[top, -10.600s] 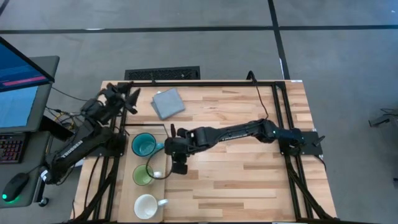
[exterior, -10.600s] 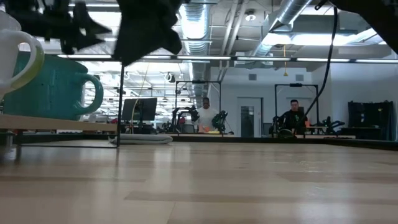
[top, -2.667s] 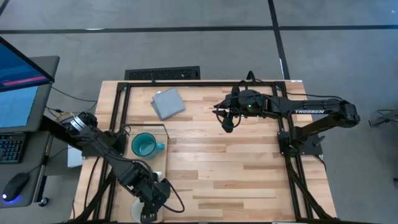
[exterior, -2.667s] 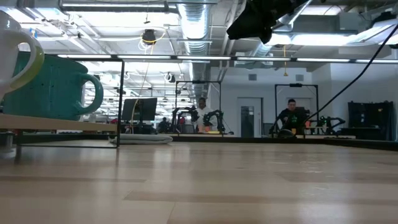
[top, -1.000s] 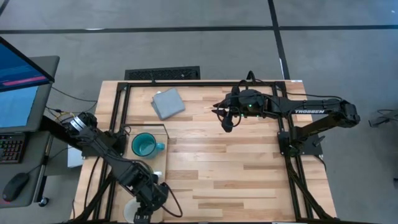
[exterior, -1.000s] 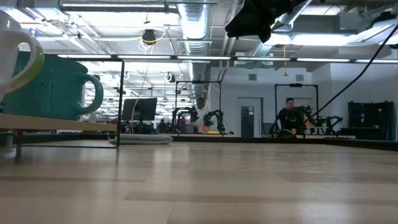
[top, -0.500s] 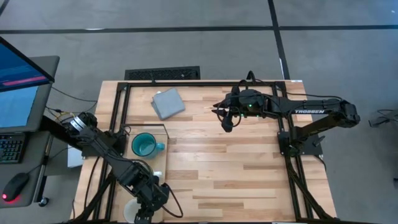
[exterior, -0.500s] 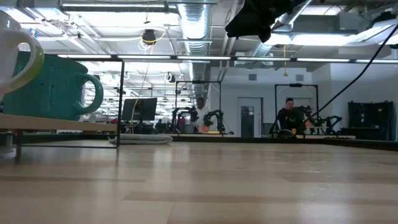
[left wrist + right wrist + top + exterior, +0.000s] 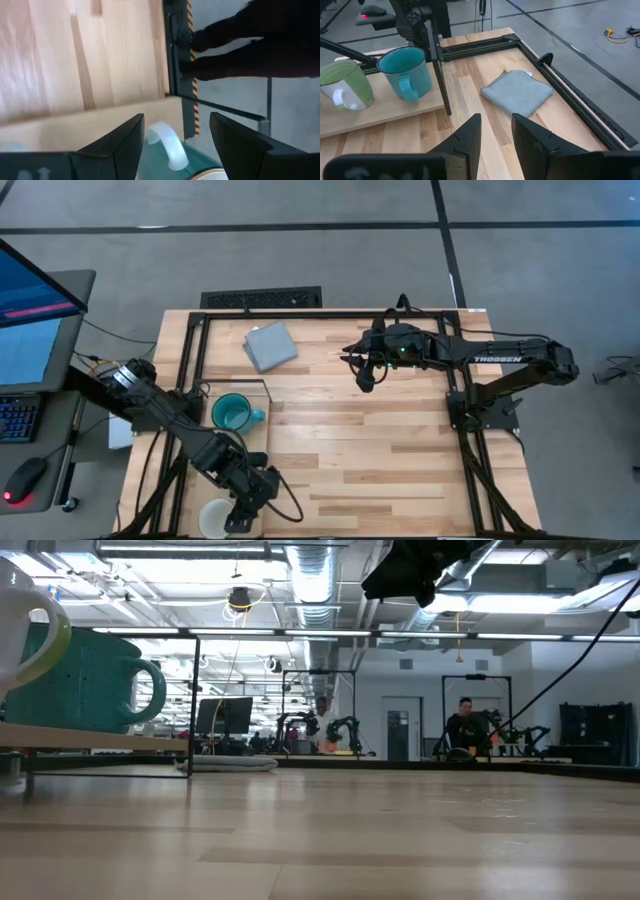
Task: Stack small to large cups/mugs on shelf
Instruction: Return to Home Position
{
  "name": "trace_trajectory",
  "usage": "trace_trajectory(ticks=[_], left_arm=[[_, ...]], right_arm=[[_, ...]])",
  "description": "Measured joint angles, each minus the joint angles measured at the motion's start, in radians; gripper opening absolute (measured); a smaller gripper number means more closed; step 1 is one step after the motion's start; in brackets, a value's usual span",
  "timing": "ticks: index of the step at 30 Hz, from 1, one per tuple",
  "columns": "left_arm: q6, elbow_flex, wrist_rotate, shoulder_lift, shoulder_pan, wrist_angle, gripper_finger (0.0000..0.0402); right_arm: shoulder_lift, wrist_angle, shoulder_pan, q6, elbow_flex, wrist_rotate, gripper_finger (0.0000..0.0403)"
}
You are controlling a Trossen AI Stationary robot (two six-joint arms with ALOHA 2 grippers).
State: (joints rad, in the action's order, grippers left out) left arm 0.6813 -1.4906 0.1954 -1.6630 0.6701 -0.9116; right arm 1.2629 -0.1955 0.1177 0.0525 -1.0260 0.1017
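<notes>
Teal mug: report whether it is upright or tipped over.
Upright. The teal mug stands on its base on the shelf, open mouth facing up, as the high view also shows.

Light falls bright and even from above on the surface (image 9: 380, 450), and shadows are faint and soft. At table height the ceiling lamps (image 9: 240, 602) glare (the right arm (image 9: 410, 570) is a black silhouette against them, the teal-blue mug (image 9: 80, 680) well lit).
</notes>
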Motion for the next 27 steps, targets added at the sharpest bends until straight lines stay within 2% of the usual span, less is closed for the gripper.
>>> trace_trajectory(ticks=[4, 7, 12, 16, 21, 24, 27], left_arm=[[-0.088, -0.053, -0.058, 0.002, -0.016, -0.033, 0.0217], [-0.146, -0.083, -0.181, 0.030, -0.025, -0.050, 0.0217], [-0.210, -0.096, -0.525, 0.170, -0.024, -0.033, 0.0217], [-0.201, -0.093, -0.796, 0.322, -0.020, -0.020, 0.0217], [-0.246, -0.093, -1.123, 0.448, -0.001, 0.019, 0.0217], [-0.361, -0.092, -1.301, 0.478, 0.034, -0.036, 0.0217], [-0.327, -0.090, -1.495, 0.499, 0.073, -0.151, 0.0217]], right_arm=[[0.000, 0.001, 0.000, 0.000, 0.000, 0.000, 0.0131], [0.000, 0.010, 0.000, 0.000, 0.000, 0.000, 0.0131], [-0.019, 0.036, 0.000, 0.000, 0.000, 0.000, 0.0131], [-0.063, 0.032, 0.000, 0.000, 0.000, 0.004, 0.0131], [-0.131, 0.030, 0.006, 0.000, 0.000, 0.010, 0.0131], [-0.174, 0.028, 0.010, 0.029, 0.000, 0.013, 0.0131], [-0.220, 0.028, 0.009, 0.037, 0.000, 0.036, 0.0131]])
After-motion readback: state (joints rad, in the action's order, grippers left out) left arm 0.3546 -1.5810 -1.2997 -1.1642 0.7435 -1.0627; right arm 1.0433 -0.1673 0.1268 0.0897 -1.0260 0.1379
